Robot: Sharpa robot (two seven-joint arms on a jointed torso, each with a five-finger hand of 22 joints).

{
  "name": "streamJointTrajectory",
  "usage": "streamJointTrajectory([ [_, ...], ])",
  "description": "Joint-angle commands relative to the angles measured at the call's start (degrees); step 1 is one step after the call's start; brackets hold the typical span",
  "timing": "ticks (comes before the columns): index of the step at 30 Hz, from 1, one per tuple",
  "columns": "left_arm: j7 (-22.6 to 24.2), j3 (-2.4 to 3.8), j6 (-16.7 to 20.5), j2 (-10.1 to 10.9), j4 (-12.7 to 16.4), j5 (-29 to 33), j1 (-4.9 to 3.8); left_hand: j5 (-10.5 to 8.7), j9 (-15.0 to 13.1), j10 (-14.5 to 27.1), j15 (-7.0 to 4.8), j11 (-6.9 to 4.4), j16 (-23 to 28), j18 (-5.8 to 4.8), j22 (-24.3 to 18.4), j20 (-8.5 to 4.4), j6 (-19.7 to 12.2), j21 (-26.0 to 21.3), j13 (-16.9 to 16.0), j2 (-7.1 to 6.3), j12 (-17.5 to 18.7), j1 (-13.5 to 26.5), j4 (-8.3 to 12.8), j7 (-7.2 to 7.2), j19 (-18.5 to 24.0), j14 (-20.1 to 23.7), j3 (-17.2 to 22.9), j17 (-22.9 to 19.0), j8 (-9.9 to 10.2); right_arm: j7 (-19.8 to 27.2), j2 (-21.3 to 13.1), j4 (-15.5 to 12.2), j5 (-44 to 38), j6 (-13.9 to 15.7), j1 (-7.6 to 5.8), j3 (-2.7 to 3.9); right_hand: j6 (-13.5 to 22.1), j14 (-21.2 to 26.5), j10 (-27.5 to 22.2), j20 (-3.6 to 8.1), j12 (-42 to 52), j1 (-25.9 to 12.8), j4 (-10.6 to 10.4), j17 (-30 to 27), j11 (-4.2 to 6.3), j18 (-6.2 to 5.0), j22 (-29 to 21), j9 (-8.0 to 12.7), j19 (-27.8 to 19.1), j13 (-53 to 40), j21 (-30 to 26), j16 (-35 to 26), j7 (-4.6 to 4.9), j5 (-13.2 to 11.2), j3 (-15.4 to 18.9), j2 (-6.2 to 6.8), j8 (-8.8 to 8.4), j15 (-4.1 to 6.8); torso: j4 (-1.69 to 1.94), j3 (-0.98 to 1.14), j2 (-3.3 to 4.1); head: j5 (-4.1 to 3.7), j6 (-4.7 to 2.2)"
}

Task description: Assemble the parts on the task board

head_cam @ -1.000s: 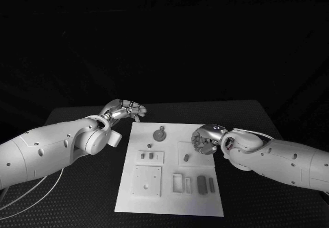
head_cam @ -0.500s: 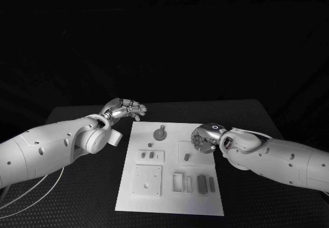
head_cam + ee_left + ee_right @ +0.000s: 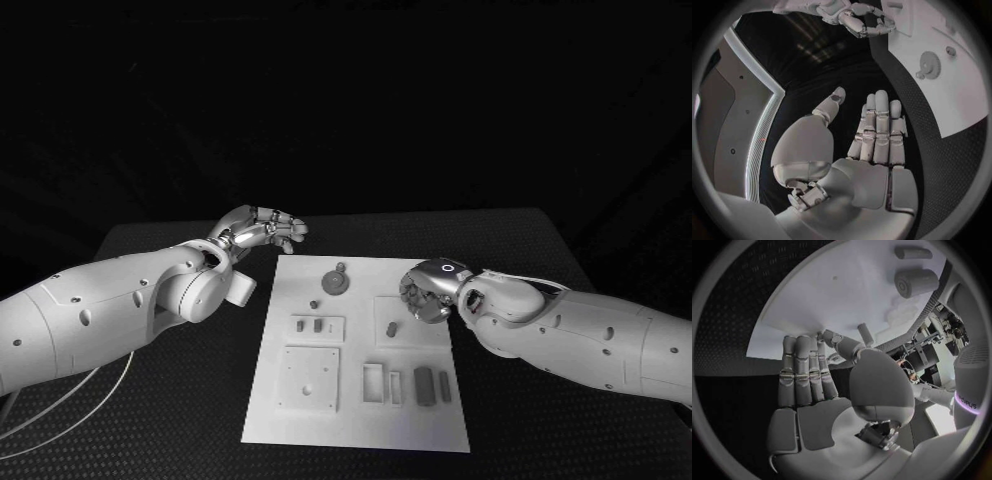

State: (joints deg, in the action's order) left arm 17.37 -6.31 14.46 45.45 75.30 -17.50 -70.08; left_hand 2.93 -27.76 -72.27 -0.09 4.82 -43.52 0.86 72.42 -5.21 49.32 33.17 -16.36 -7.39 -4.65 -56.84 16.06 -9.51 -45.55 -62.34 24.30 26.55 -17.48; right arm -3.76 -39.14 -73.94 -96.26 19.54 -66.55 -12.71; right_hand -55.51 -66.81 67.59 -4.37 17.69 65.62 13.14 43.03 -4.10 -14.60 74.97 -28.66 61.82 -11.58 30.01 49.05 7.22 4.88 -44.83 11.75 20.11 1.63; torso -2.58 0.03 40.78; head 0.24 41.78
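Head view: the task board (image 3: 361,400) lies flat in the middle of the black bench (image 3: 173,420), long side running away from the robot. On the board, a round gear-like part (image 3: 336,283) sits near its far edge, a small peg (image 3: 315,306) just nearer than the gear, two short parts (image 3: 309,326) on an oblong raised plate on the board's left half, one small part (image 3: 391,329) in the recess on its right half, and upright rectangular parts (image 3: 424,387) toward the near right corner, beside a raised plate (image 3: 310,379) on the near left. The left hand (image 3: 264,229) is off the board, beyond its far left corner, over the bench, fingers curled loosely and nothing in them. The right hand (image 3: 428,292) hangs at the board's right edge, level with the right recess; whether it touches the board cannot be told. Left wrist view: the left hand (image 3: 861,135) has straight fingers (image 3: 879,125) side by side and the thumb apart, holding nothing; the board (image 3: 954,95) with the gear (image 3: 929,65) lies to one side of it, and the right hand (image 3: 857,17) shows at the board's far end with fingers curled. Right wrist view: the right hand (image 3: 817,385) is extended over the board (image 3: 848,305), fingers straight and together, empty; a cylindrical part (image 3: 914,282) stands on the board beyond the fingertips.
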Motion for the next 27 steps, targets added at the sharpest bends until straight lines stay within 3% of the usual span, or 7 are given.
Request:
streamJointTrajectory([
  [1,0.7,0.03,-0.1,0.0,0.0,0.4,-0.03,-0.11,0.0,0.1,-0.04,0.21,0.2,-0.25,0.1,-0.45,-0.1,-0.3,0.0,0.33,0.0,0.1,0.0,-0.15,-0.3,-0.5,-0.4,0.1,-0.2,-1.2,0.1,0.0,-2.6,-3.7,0.88,-0.67,-0.7,-0.2,0.6,0.2,-0.3,0.2,0.6,0.2,-0.02,-0.4,1.5,-0.2,0.5,-0.2,0.6,0.4,-0.01,-0.1,-0.1,-0.65,0.22,0.41,0.04,0.01,-0.02,-0.01,0.12],
  [11,0.7,0.03,-0.1,0.0,0.1,0.4,-0.03,-0.11,0.1,0.3,-0.07,0.27,0.2,-0.25,0.1,-0.47,-0.1,-0.4,0.1,0.31,0.1,0.0,0.1,-0.15,-0.3,-0.5,-0.4,0.2,-0.1,-2.9,0.3,-0.2,-5.6,-3.0,0.9,-0.75,-3.1,-1.6,3.1,1.13,-0.3,1.4,2.1,1.5,0.96,-0.4,1.5,-0.9,1.5,-1.7,4.3,1.8,-0.86,1.3,-1.9,-2.18,0.65,1.35,0.01,-0.02,-0.02,-0.1,0.27],
  [27,0.8,0.03,0.0,0.0,0.0,0.4,-0.03,-0.11,0.1,0.5,-0.09,0.35,0.2,-0.26,0.2,-0.49,-0.2,-0.4,0.1,0.33,0.2,-0.1,0.1,-0.12,-0.4,-0.6,-0.4,0.4,-0.1,-2.8,0.0,-0.3,-5.4,-0.8,0.93,-0.75,-5.0,-3.2,5.4,2.32,-0.5,0.6,2.5,2.9,1.85,-0.4,1.4,-2.3,2.8,-3.8,8.4,2.6,-1.62,2.8,-3.8,-1.78,0.79,2.23,0.06,-0.04,-0.01,-0.27,0.34],
])
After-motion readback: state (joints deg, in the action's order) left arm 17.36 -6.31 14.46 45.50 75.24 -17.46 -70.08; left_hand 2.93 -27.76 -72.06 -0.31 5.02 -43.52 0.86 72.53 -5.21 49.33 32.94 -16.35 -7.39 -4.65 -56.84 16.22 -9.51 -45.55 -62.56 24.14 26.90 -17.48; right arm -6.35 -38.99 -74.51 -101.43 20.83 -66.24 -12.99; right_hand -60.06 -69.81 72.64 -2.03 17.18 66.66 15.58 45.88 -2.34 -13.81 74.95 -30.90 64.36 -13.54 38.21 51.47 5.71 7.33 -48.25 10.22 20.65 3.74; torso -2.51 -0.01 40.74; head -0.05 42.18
